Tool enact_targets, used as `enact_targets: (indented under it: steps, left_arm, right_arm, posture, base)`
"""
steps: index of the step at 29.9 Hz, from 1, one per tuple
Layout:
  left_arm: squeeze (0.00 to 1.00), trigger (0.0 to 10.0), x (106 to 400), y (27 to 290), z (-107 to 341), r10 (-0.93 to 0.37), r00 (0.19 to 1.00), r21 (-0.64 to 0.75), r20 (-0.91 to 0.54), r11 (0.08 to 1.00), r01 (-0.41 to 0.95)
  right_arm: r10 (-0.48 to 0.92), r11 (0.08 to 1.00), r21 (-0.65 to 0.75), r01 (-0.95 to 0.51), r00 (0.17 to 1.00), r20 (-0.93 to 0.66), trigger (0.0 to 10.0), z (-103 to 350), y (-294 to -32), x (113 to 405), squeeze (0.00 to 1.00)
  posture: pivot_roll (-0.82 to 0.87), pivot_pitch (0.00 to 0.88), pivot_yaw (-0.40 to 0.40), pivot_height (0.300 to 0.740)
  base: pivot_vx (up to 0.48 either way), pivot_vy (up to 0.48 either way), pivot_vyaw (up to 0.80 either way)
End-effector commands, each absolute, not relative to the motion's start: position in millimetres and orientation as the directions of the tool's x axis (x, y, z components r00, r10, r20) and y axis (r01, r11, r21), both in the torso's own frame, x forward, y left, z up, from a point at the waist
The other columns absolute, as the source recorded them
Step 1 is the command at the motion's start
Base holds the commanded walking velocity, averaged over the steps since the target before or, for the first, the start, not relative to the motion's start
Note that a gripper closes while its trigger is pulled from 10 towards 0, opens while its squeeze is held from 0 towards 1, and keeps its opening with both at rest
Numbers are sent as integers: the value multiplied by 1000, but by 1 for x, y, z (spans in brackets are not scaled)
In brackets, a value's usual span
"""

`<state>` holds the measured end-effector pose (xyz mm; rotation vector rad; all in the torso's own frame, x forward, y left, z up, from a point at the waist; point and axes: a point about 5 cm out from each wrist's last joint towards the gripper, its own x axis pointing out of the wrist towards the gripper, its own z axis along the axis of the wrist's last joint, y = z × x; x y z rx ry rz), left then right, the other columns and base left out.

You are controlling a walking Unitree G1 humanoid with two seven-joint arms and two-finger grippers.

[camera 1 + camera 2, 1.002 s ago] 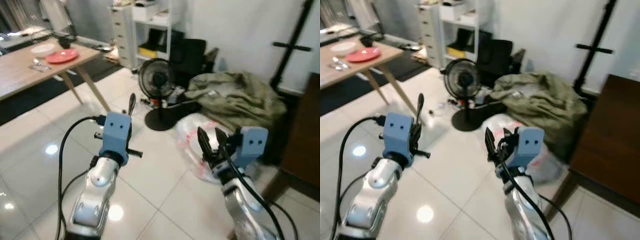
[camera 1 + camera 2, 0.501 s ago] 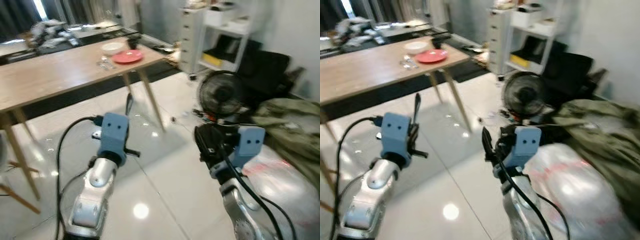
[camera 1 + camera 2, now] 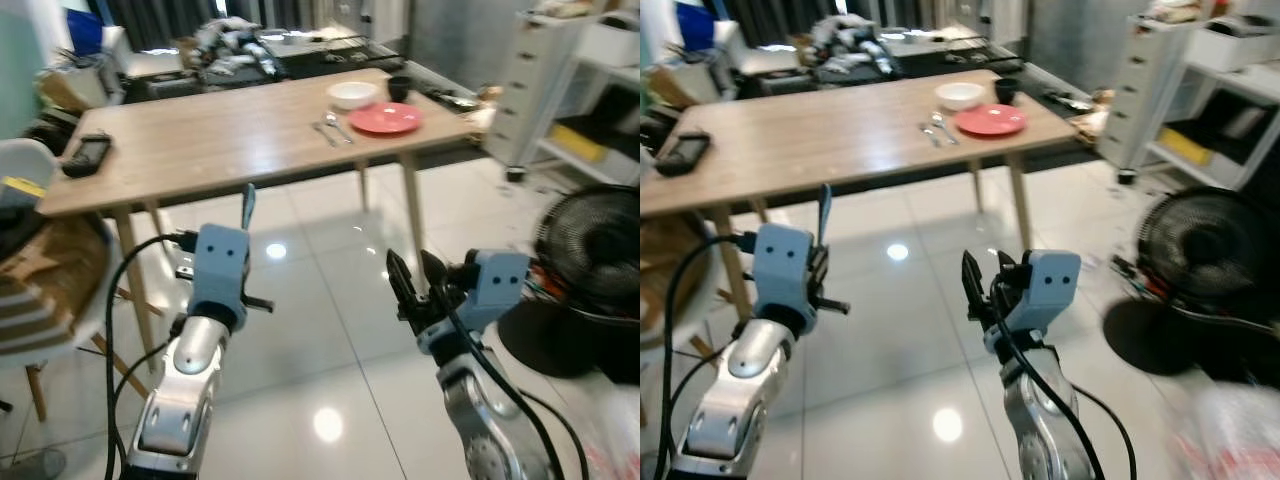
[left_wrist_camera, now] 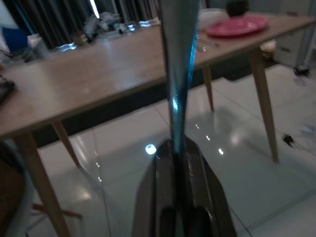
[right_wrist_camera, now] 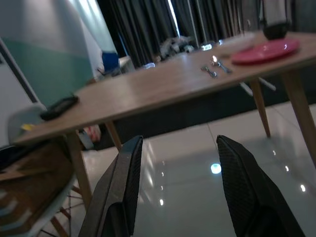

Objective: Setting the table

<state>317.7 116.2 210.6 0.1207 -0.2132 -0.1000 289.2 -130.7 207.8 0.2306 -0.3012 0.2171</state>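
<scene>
1. A white chair (image 3: 40, 250) stands at the left end of the wooden table (image 3: 200, 140), with a brown bag on its seat.
2. A dark handset (image 3: 88, 152) lies on the table near its left end, close to the front edge.
3. My left gripper (image 3: 247, 207) is raised in front of me over the tiled floor (image 3: 320, 300), short of the table's front edge. Its two fingers are pressed together on a thin, flat, bluish utensil handle (image 4: 178, 59) that stands upright out of them; the far end of the utensil is cut off in the left wrist view, so I cannot tell which utensil it is.
4. My right gripper (image 3: 412, 280) is raised beside it, also over the floor. Its fingers (image 5: 126, 182) are spread wide apart and hold nothing.
5. The place setting lies at the table's far right corner: a white bowl (image 3: 352, 94), a small dark cup (image 3: 399, 87) just to the right of it, and a red plate (image 3: 385, 118) in front of both.
6. Two pieces of metal cutlery (image 3: 331, 128) lie side by side just to the left of the red plate.
7. A black floor fan (image 3: 590, 270) stands on the floor at the right, well apart from the table.
8. A white drawer unit (image 3: 530, 70) stands behind the fan.
</scene>
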Motion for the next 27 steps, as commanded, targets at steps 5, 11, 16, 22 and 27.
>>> enact_targets:
  steps: [5,11,16,22,27]
  left_arm:
    - [0,10000,318,123,209,-84,977,141,197,988,56]
    - [0,10000,318,123,209,-81,977,140,197,989,54]
    - [0,10000,318,124,209,-77,978,143,194,988,50]
    - [0,10000,318,124,209,-80,978,144,190,988,53]
    - [0,10000,318,124,209,-83,978,144,190,988,55]
  right_arm:
    - [173,944,216,-250,930,323,10000,208,-128,288,0]
    - [163,946,217,-241,932,323,10000,208,-130,288,0]
    - [137,949,231,-216,939,317,10000,207,-133,289,0]
    - [105,950,250,-187,946,308,10000,206,-137,290,0]
    - [97,951,252,-178,948,304,10000,206,-138,291,0]
  posture:
    - [-18,74,134,740]
    - [-16,75,133,740]
    - [-15,76,133,740]
    - [-12,82,137,740]
    - [-12,82,137,740]
  base:
    - [480,0,0]
    - [480,0,0]
    - [480,0,0]
    - [480,0,-564]
    - [480,0,-781]
